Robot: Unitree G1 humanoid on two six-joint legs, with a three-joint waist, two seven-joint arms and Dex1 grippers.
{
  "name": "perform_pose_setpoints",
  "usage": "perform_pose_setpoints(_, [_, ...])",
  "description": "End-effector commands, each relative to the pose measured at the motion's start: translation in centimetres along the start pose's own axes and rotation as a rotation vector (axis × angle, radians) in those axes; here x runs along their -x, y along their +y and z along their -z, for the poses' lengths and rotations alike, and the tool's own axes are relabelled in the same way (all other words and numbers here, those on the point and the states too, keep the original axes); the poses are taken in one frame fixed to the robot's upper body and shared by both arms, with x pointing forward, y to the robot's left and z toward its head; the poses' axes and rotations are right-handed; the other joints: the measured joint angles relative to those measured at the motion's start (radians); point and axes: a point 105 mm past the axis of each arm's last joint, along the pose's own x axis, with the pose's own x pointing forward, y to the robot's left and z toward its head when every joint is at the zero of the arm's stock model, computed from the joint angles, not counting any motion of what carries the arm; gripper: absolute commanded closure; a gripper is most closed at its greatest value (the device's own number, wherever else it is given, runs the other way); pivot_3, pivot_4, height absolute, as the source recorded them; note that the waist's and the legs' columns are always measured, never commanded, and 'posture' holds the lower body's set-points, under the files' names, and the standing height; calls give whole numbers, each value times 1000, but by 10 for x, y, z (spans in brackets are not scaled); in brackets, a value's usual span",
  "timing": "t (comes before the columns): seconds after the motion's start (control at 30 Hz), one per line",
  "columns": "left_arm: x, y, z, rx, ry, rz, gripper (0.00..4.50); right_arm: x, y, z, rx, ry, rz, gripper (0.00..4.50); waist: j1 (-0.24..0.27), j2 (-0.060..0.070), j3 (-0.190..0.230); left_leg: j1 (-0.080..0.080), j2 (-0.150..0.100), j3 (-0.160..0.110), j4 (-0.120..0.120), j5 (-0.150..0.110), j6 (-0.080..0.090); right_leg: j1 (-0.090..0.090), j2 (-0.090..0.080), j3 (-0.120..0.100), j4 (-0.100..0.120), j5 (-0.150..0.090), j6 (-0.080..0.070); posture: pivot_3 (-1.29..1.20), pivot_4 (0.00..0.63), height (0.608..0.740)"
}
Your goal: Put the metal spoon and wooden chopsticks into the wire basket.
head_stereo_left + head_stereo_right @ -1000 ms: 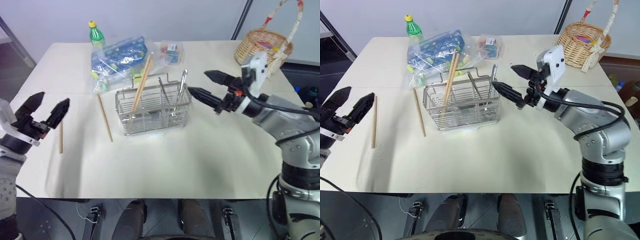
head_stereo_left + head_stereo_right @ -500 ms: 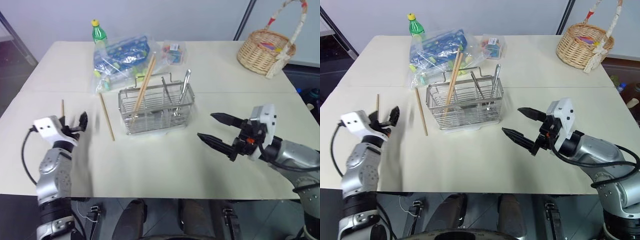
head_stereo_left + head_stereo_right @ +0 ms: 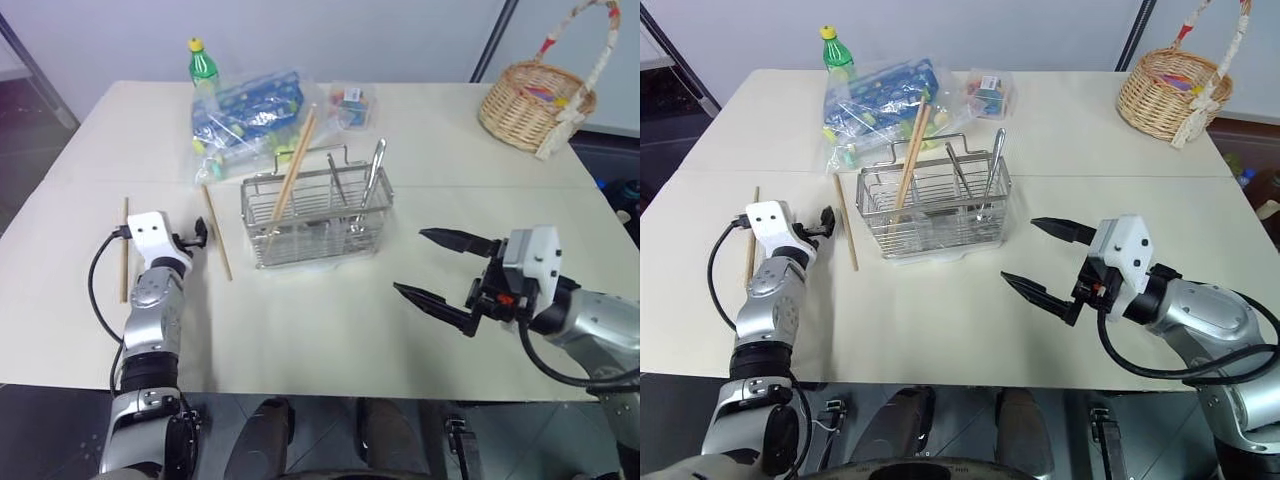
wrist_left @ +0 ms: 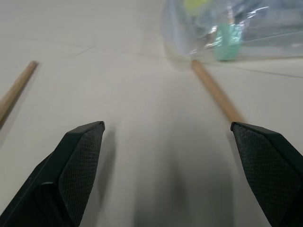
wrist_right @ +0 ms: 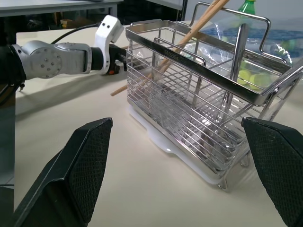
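Centring first: with left gripper (image 4: pixel 168 137) gaping and empty, shift sideways to straddle wooden chopstick (image 4: pixel 215 92) just beside its right finger. Close mid-length (ends tip easily), then lift toward wire basket (image 3: pixel 315 215)

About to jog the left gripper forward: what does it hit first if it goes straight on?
Probably nothing soon: the open left gripper points down bare table between the two loose chopsticks, toward the plastic bag. Depth is unclear.

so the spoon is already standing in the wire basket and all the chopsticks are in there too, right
Not all. The metal spoon does stand in the wire basket, with two wooden chopsticks leaning in it, but the left eye view shows two more sticks lying on the table: one beside the basket, one further left.
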Motion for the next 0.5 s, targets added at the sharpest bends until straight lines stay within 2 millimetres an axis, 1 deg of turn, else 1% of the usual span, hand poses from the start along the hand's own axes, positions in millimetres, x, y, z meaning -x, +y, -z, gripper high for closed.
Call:
perform_pose_setpoints(0.03, [1,10,-38,-18,-99,-46,0,-2,1,-6,28,-26,2,33,0,0,0,0,0,0,0,0,0,0,0,0,0,0,0,0,150,740])
perform_pose_setpoints(0.17, [10,22,-57,-57,-124,-106,0,-4,-3,-4,22,-26,5,33,1,0,0,0,0,0,0,0,0,0,0,0,0,0,0,0,150,740])
perform_pose_setpoints(0.27, [17,26,-66,-73,-113,-149,0,-5,-4,-2,20,-26,-2,33,1,0,0,0,0,0,0,0,0,0,0,0,0,0,0,0,150,740])
perform_pose_setpoints(0.33, [21,29,-68,-92,-87,-185,0,-6,-6,-2,20,-25,-6,33,2,0,0,0,0,0,0,0,0,0,0,0,0,0,0,0,150,740])
perform_pose_setpoints(0.5, [29,39,-64,-124,4,-277,0,-11,-6,-3,23,-28,-24,33,0,0,0,0,0,0,0,0,0,0,0,0,0,0,0,0,150,740])
